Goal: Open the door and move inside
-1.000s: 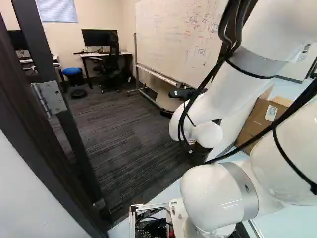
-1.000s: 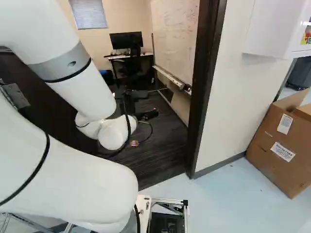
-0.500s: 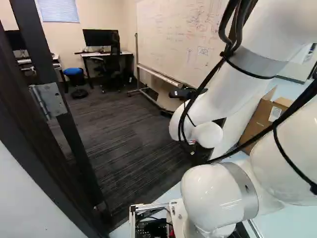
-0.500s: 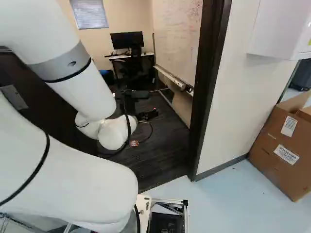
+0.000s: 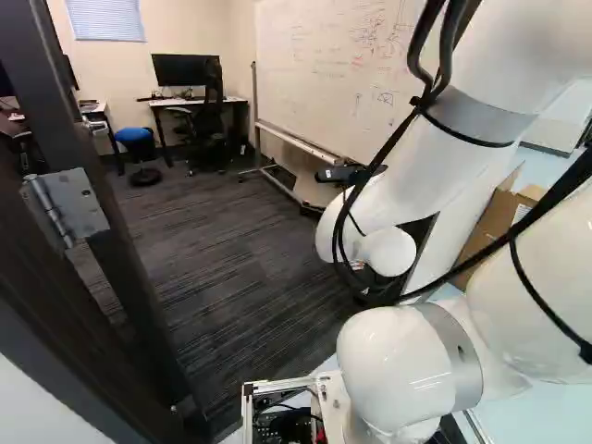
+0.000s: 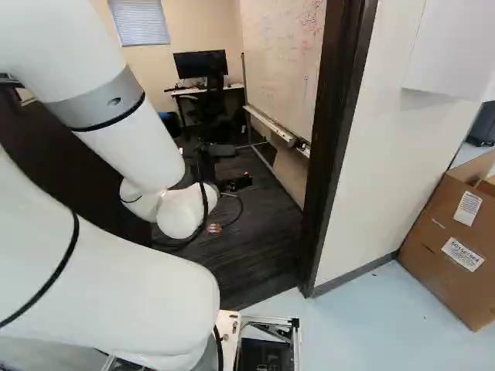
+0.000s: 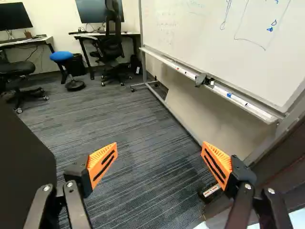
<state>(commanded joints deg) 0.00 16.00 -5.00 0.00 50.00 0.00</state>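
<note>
Two orange pads [image 7: 103, 162] stand wide apart on your black end effector [image 6: 234, 183], poking into the doorway between the flat, dark door [image 7: 24, 164] and brown frame [image 6: 334, 154].

office | desks [image 7: 31, 42] with monitors [image 7: 98, 10]; wheeled chair [image 7: 112, 46]; written-on whiteboard [image 7: 209, 38]

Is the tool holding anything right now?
No, the tool stands open, its orange pads wide apart with carpet showing between them.
</note>
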